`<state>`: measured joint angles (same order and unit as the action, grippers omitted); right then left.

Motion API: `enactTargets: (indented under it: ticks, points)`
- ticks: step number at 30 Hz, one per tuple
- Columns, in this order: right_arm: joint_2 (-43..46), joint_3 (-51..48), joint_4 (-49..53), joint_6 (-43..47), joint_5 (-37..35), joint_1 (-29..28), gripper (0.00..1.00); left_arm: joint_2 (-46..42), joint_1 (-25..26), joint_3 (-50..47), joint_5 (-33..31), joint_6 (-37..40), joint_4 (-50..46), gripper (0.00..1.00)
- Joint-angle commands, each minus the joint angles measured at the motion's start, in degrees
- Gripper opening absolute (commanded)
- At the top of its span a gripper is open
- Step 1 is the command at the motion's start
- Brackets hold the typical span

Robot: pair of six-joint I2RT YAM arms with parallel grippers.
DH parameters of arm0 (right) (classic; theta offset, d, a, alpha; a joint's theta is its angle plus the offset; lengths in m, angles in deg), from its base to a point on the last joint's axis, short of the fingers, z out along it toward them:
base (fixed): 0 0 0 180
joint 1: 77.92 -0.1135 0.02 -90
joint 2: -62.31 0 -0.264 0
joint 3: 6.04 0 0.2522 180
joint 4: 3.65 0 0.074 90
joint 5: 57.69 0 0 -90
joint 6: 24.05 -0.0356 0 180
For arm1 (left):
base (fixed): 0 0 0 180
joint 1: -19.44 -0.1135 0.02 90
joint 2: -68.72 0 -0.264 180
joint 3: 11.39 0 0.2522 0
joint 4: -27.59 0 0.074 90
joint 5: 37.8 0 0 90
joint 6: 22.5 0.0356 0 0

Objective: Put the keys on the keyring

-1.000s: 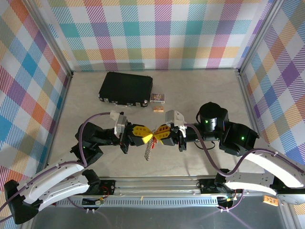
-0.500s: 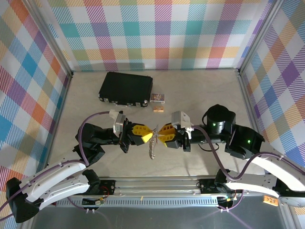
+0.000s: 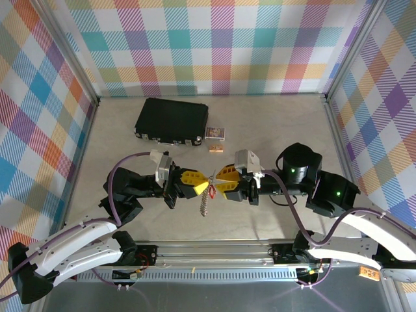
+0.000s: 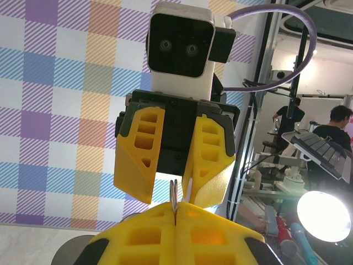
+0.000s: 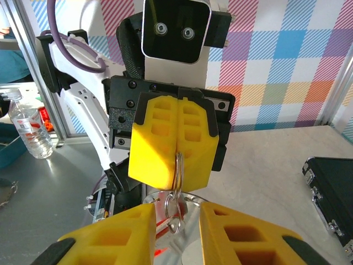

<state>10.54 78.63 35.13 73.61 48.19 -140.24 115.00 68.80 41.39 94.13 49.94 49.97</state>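
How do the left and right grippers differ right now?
The left gripper is shut, pinching the keyring by its metal loop; the right gripper is open, fingers either side of that loop. The left one points rightward, the right one leftward. Both have yellow fingers, nearly tip to tip.

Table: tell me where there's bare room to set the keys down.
Widest bare patch: far right of the table, between box and right wall. Narrower strip between case and left wall. Crowded at centre, where left claw and right claw meet above the keys.
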Motion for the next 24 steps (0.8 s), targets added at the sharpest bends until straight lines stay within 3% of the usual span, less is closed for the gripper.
enactTargets:
  ticks: [1, 11, 16, 23, 24]
  points:
    - [-0.71, 0.45, -2.87, -0.8, 0.65, -0.25, 0.28, -1.18, 0.31, 0.96, -0.25, 1.26, 1.77, 0.0]
    - [-2.15, 0.48, -3.85, -1.06, 1.58, -0.25, 0.18, -1.22, 0.29, 1.16, -0.06, 2.18, 0.17, 0.0]
    - [-2.98, 0.63, -3.67, -0.81, 1.96, -0.33, 0.0, -1.52, 0.29, 1.25, -0.05, 2.66, -0.62, 0.0]
    - [-3.34, 1.47, -1.94, 0.17, 0.76, -0.29, 0.0, -3.14, 0.32, 3.52, -0.57, 7.06, -9.13, 0.0]
    - [-3.34, 1.76, -1.18, 0.49, 0.37, -0.32, 0.0, -3.75, 0.29, 4.69, -0.92, 9.14, -12.86, 0.05]
